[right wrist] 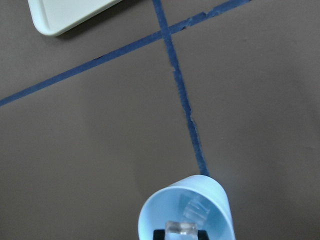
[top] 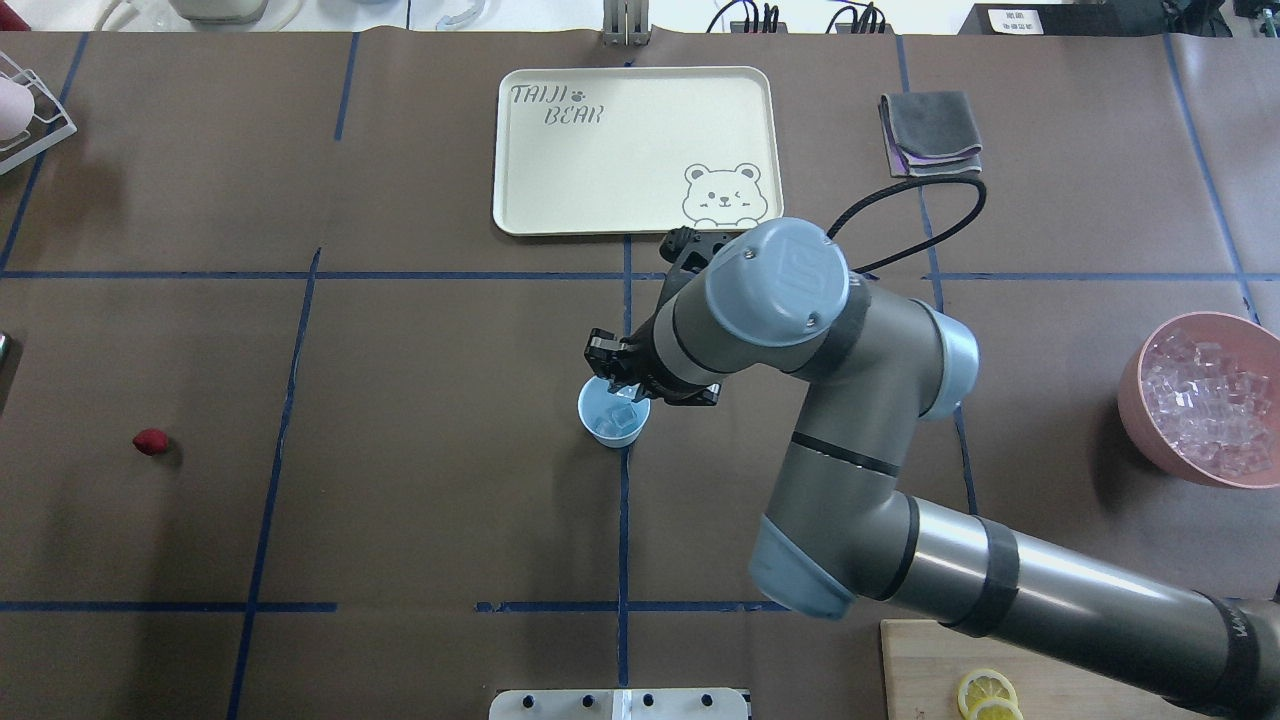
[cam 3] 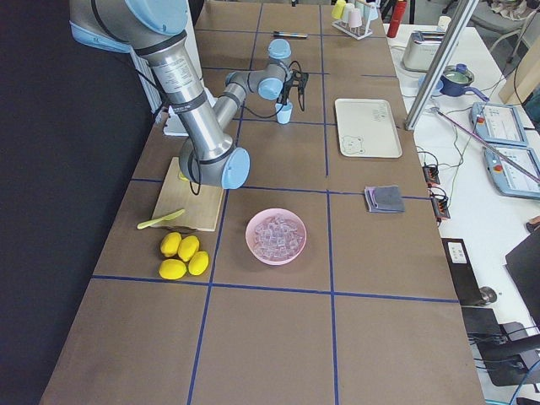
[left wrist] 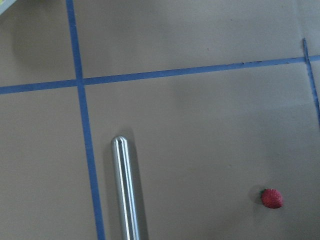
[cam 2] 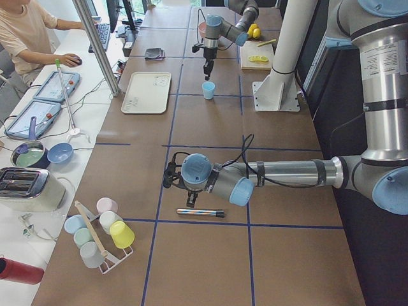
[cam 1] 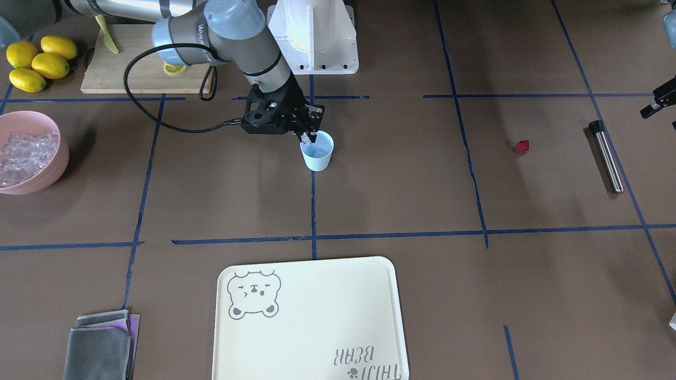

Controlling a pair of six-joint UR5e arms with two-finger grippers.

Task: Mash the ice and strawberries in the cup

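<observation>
- right claw (cam 1: 308,138) pinching one ice cube (right wrist: 181,228) just above cup (cam 1: 318,160) rim; a second cube lies inside cup.
- strawberry (cam 1: 522,146) on desk (cam 1: 369,200), well apart from cup, toward robot's left.
- left claw (cam 2: 190,200): spread.

The bottom edge of the wrist views is cutting off the cup (right wrist: 185,210) and the metal rod (left wrist: 125,190); the side edge of the front view is cropping the left hand (cam 1: 655,103).

Pale light-blue tapered plastic cup (cam 1: 317,158) holds clear, whitish glassy ice cubes (right wrist: 196,210). Small dark red strawberry (cam 1: 522,146). Brown table (cam 1: 396,200) gridded with blue tape lines.
</observation>
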